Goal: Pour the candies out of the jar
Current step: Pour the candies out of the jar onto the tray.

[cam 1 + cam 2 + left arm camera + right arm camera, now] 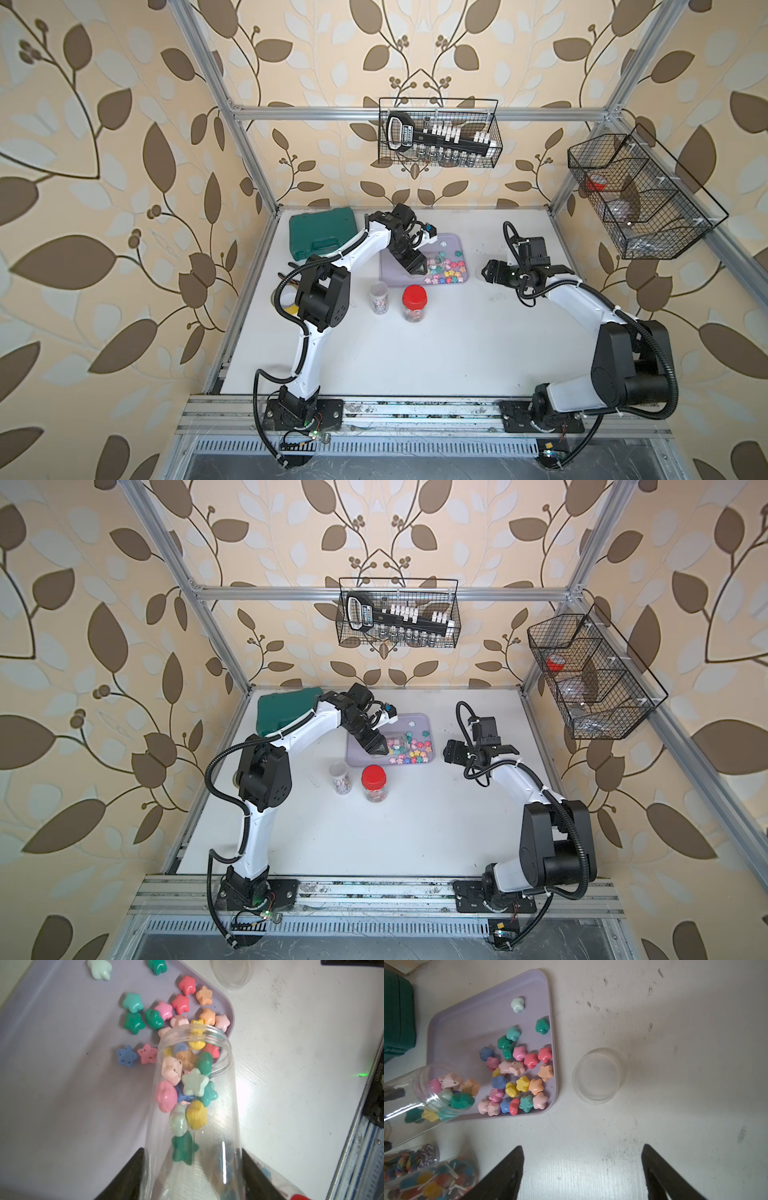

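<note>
Two left fingers cropped | jar base hidden | candies overlapping

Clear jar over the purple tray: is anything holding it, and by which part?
The left tool clamps the clear jar by its body, well back from the mouth; the right tool holds nothing.

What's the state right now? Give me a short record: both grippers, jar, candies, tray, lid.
left gripper: closed on the jar, near its base
jar: tilted, open mouth over a corner of the tray
candies: many stars lying in the tray
candies left: a cluster inside the jar, near the mouth
lid: off, on the table beside the tray
right gripper: open, empty, above the table
other jars: two, upright
</note>
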Motion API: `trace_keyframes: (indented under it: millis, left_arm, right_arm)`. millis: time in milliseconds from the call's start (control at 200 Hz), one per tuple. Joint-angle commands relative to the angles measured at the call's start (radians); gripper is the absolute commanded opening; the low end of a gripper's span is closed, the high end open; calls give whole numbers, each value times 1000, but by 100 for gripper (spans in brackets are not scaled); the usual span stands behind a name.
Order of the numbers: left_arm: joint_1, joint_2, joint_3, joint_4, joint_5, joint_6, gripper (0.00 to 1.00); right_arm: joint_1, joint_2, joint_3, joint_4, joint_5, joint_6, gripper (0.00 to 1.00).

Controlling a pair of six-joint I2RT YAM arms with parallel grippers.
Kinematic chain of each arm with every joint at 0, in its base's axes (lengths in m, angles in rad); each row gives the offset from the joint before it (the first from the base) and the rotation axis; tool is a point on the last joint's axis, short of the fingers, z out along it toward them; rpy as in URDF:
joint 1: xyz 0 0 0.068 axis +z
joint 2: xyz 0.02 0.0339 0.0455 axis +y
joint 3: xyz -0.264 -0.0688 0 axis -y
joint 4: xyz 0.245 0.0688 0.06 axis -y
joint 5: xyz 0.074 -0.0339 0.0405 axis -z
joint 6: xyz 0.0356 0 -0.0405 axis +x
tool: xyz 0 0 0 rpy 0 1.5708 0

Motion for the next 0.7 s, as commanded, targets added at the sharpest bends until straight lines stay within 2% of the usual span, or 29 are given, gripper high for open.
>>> trace_keyframes:
  millis: [0, 415, 605, 695]
  left_arm:
    - [-12, 2, 43, -37, -19, 24, 58]
    - [-32, -35, 81, -123, -173, -7, 59]
    - [-44, -44, 98, -165, -249, -57, 59]
    - [-45, -32, 149, -185, -298, -76, 59]
  right_arm:
    - [-5, 17, -8, 9, -21, -11, 85]
    - [-5, 26, -7, 4, -35, -9, 84]
    - [-5, 20, -10, -2, -31, -10, 84]
    - [-5, 20, -10, -3, -30, -10, 84]
